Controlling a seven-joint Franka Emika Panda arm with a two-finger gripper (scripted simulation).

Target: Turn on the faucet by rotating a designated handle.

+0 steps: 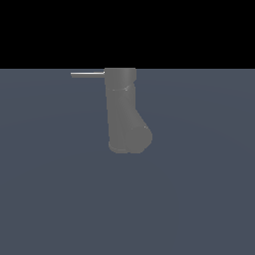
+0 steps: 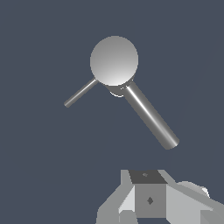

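Faucet (image 1: 123, 112) stands upright on the flat floor, thick spout jutting toward the exterior camera and a little right. Handle (image 1: 87, 74), 1 thin bar, sticks out level from the faucet's top toward the exterior view's left. Gripper (image 2: 151, 205) is well clear of the faucet, holding nothing; jaw opening cannot be read. Judgement: approach the handle's free end, farthest from the faucet, and push sideways around the faucet's axis, not downward.
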